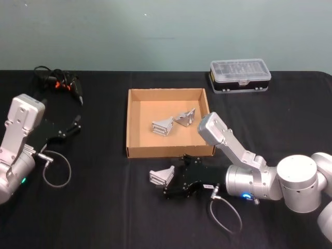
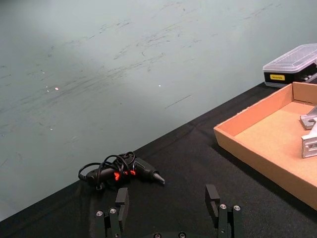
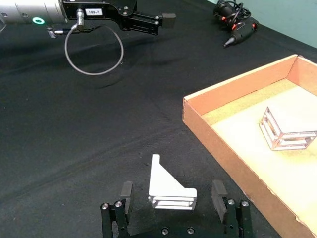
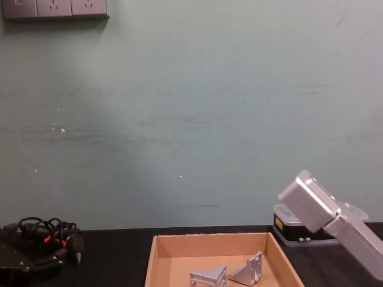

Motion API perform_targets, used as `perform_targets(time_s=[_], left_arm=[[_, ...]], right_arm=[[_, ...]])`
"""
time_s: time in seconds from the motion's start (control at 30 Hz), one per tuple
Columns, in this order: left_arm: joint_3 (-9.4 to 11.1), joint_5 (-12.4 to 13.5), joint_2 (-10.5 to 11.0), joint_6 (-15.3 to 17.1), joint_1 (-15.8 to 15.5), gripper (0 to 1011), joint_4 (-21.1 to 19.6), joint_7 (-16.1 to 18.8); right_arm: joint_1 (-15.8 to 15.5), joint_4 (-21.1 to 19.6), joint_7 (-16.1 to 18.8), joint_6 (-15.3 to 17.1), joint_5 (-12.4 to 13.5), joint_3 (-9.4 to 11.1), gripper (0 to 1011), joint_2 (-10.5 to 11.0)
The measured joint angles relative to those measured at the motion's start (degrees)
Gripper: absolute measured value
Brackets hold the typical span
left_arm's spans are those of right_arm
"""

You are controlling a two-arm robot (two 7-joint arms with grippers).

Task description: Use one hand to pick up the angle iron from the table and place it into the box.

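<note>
The right gripper (image 3: 172, 190) sits low on the black table (image 1: 104, 207), its fingers spread wide either side of the angle iron (image 1: 162, 176) and apparently not yet touching it. The iron stands just in front of the box (image 1: 171, 151), near its front wall. This looks like the grasping step: the fingers must close on the iron, lift it over the low wall and release it beside the two brackets (image 1: 162, 126) lying inside. The left gripper (image 1: 77, 124) is parked well to the left, fingers apart. A clear-lidded case (image 1: 239, 75) sits behind the box, a corded tool (image 1: 61, 83) lies far left, and a pale green wall (image 1: 155, 31) backs the table.
</note>
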Motion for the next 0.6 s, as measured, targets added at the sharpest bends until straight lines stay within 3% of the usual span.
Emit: perform_targets(time_s=[0.6], left_arm=[[0.0, 0.0, 0.0, 0.0, 0.0, 1011, 0.0, 0.0]], right_arm=[[1.1, 2.4, 1.0, -0.7, -0.5, -0.4, 1000, -1.4]])
